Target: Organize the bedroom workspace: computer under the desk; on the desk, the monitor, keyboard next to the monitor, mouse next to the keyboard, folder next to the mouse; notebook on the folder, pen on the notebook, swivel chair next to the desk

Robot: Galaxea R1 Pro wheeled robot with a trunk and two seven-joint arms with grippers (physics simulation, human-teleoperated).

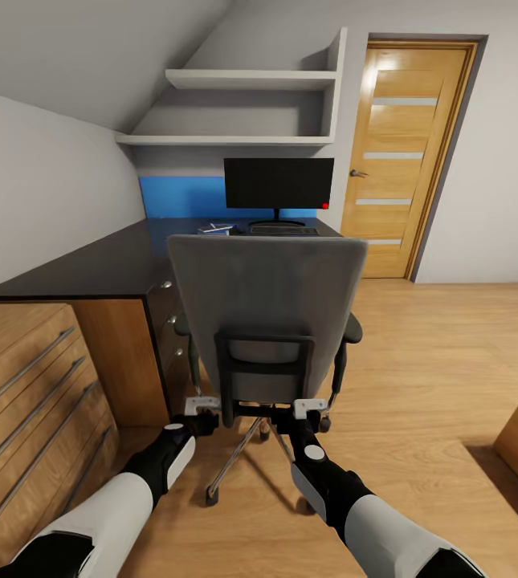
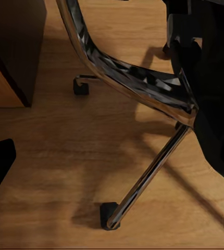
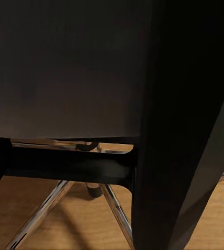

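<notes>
Grippers, left (image 1: 203, 404) and right (image 1: 310, 407), press against the grey padded swivel chair's (image 1: 268, 301) back, jaw state untellable, while the black monitor (image 1: 279, 183), slim keyboard (image 1: 283, 229) and blue folder (image 1: 215, 229) already sit on the black matte desk (image 1: 90, 265); seemingly only chair placement remains.

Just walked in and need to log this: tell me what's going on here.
The robot stands behind the swivel chair, with its left gripper and right gripper at the lower edge of the backrest, one on each side. The chair faces the black desk, close to it. On the desk stand the monitor and, in front of it, the keyboard; a blue folder with something on it lies to their left. Whether the grippers actually clamp the chair isn't visible.
</notes>
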